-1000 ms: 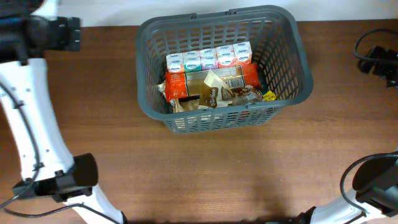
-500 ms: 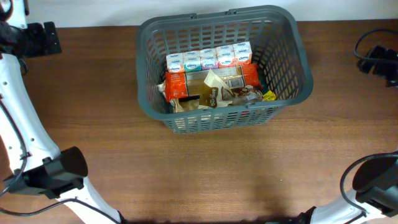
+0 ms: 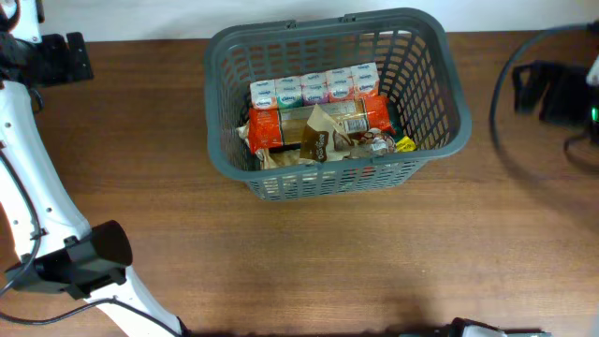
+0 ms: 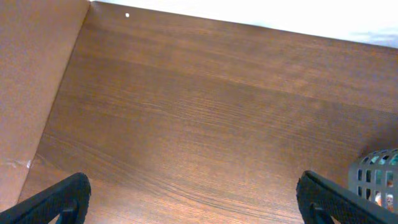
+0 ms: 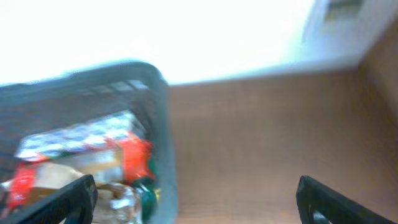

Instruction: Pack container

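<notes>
Both pairs of jaws are standing wide apart and holding nothing, probably because nothing is left to carry. From overhead, the container (image 3: 452,89) is sitting at the far middle of the surface (image 3: 328,267), holding a row of small cartons (image 3: 314,87) and packets (image 3: 323,131). The left arm (image 3: 42,201) is stretching along the left edge, well apart from it. In the left wrist view, the left jaws are hovering over wood, with the container (image 4: 379,177) peeking in at lower right. In the blurred right wrist view, the right jaws are looking down beside the container (image 5: 163,143), seemingly clear of it.
</notes>
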Tool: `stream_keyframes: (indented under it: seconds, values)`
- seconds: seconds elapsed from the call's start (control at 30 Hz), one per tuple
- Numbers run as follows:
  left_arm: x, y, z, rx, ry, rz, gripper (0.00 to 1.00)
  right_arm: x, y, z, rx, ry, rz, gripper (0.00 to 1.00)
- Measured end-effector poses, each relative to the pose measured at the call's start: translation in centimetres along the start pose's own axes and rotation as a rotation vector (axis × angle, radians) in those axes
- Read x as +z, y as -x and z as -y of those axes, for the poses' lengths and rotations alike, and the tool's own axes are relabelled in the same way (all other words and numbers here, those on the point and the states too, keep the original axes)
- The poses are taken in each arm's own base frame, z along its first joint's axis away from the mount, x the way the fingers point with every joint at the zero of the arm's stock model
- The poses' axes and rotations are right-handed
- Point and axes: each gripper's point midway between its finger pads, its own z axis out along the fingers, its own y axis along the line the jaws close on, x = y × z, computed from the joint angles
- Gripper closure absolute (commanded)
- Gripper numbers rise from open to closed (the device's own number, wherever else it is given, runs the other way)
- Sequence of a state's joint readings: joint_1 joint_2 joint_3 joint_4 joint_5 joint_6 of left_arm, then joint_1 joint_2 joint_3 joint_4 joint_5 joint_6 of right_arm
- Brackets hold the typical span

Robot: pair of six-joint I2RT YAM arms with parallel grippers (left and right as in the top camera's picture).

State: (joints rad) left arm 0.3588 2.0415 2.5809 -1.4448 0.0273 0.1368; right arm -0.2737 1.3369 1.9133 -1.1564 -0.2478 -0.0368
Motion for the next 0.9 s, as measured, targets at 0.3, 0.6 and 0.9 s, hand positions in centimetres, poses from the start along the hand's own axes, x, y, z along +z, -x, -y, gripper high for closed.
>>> stream_keyframes:
  seconds: [0.3, 0.6, 0.9]
  values:
    - [0.0, -0.1, 0.0, 0.0, 0.0, -0.003, 0.01, -10.5, -3.2, -1.3, -0.257, -0.166, 0.465, 0.01]
    - [0.0, -0.1, 0.0, -0.002, -0.001, -0.003, 0.01, 0.5, -21.5, 1.5, -0.261, -0.194, 0.299, 0.01]
    - [0.0, -0.1, 0.0, -0.003, -0.001, -0.003, 0.01, 5.3, -29.1, 0.6, -0.297, -0.119, 0.217, 0.01]
